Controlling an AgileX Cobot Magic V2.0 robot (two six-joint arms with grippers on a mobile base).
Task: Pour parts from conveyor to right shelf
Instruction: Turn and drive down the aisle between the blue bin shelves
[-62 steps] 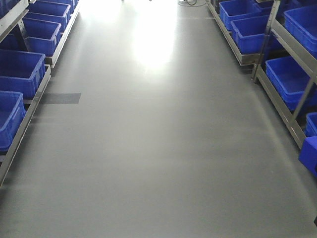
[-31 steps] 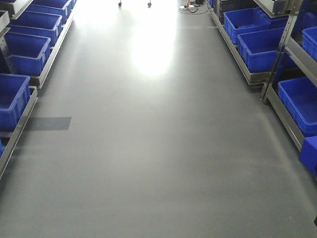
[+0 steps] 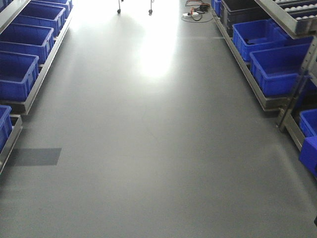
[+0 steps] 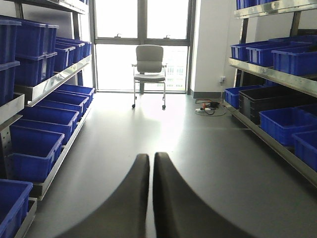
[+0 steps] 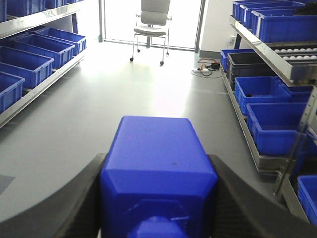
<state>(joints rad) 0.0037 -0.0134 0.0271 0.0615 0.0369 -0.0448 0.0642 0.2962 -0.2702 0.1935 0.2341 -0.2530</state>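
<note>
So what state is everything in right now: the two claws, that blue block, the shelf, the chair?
left gripper: shut, empty.
right gripper: shut on the blue part.
blue part: held, not yet poured out.
right shelf: standing, its blue bins open-topped.
chair: upright, unoccupied.

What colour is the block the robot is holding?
The block is blue; right wrist view.

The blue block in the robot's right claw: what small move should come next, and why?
Probably a short drive forward and toward the right. The right gripper is clamped on the blue block, but the roller rack with its blue bins lies ahead on the right side of the aisle, seemingly out of pouring reach.
</note>
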